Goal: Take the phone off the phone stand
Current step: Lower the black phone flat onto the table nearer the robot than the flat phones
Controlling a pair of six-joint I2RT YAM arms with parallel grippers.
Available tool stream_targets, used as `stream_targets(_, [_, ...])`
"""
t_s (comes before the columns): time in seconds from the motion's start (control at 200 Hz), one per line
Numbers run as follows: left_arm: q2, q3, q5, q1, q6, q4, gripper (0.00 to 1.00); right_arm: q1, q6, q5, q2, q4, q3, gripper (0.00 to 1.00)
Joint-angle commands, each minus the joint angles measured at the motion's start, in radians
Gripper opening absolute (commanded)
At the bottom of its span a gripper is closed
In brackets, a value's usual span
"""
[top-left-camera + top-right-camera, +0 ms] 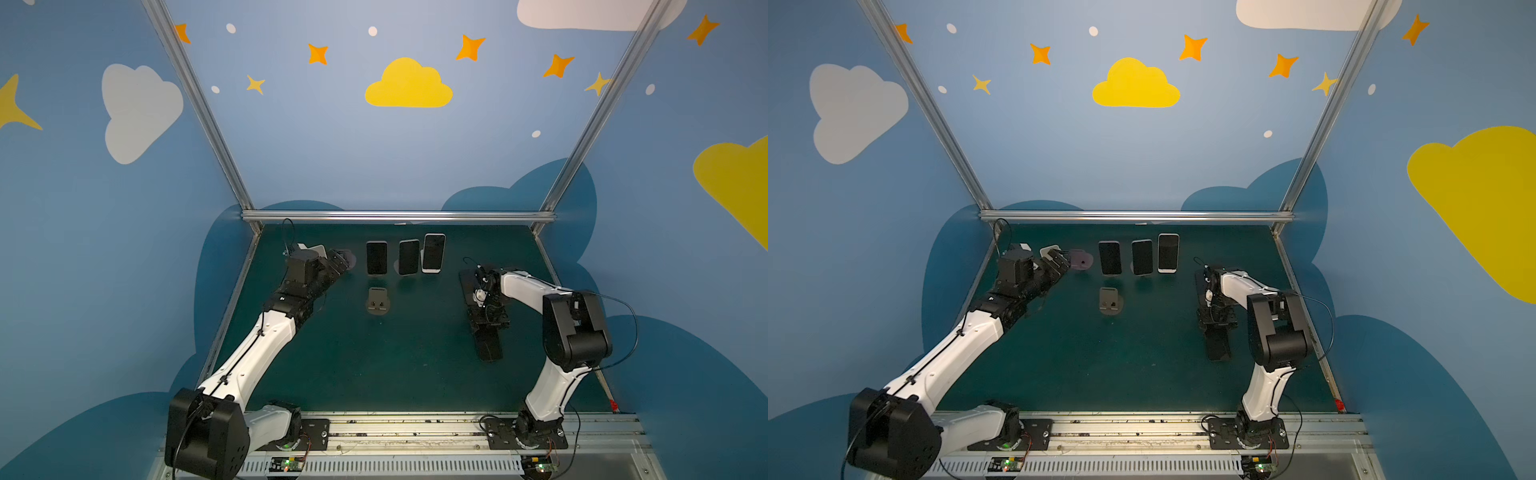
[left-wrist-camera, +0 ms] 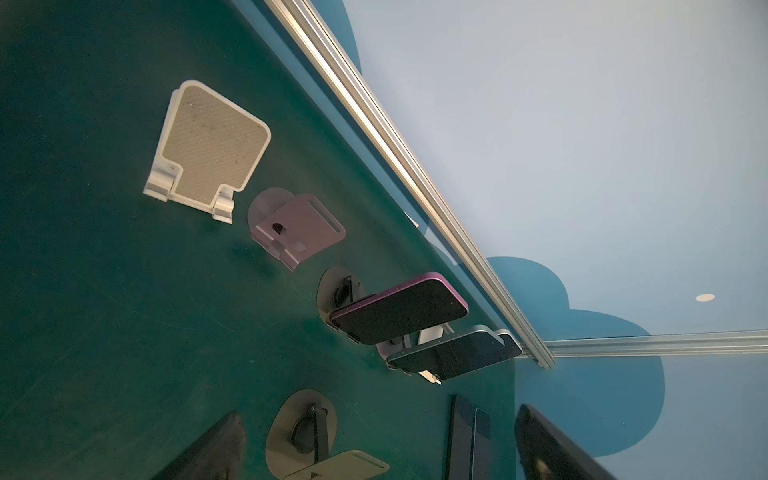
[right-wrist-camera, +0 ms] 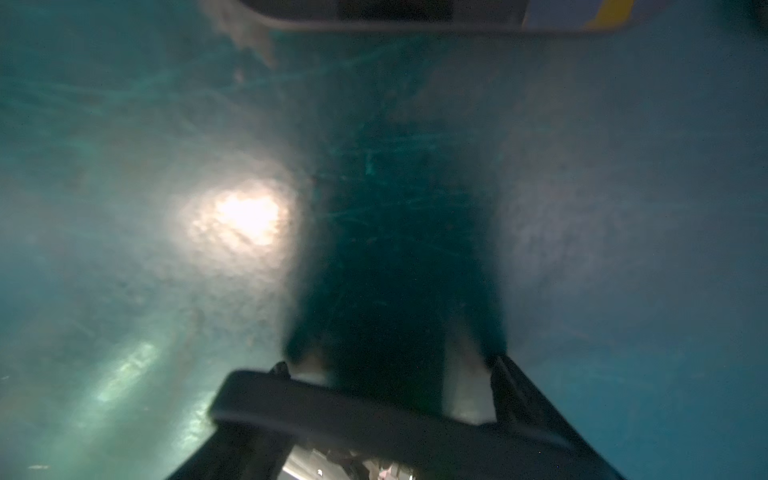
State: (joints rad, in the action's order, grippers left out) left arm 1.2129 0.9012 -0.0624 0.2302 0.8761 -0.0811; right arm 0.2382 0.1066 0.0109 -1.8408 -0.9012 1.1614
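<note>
Right now the left gripper is hovering low over the green table at about ten o'clock, with its jaws standing wide apart. In the left wrist view its dark fingers are framing the scene. It is pointing toward three o'clock, along a row of stands. A mauve stand is sitting bare just beyond its tips, and a white stand is sitting bare beside that, on the nine o'clock side.

Further along, at twelve o'clock, three phones are leaning upright on stands in a line. A purple-rimmed phone is nearest the left gripper, a dark-rimmed phone is in the middle, and a white-rimmed phone is at the three o'clock end. The purple-rimmed phone is resting on a stand with a round base, its screen facing six o'clock, apart from the spread jaws. An olive stand is sitting bare just toward six o'clock of that phone, near the table's centre.

The right gripper is hanging tips-down close to the table at about three o'clock, its jaws standing apart. A dark slab is lying flat right beneath it, reaching toward six o'clock. Whether the jaws are gripping it cannot be told, since the right wrist view is blurred.
</note>
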Motion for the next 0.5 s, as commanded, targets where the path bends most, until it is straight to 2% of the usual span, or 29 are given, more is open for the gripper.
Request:
stream_targets(0.0, [-0.010, 0.028, 0.008, 0.001, -0.001, 0.004, 1.00, 0.003, -0.010, 0.009, -0.046, -0.050, 0.048, 0.68])
stream_targets(0.496, [-0.025, 0.026, 0.014, -0.012, -0.005, 0.004, 1.00, 0.009, -0.023, 0.027, -0.129, -0.081, 0.091, 0.74])
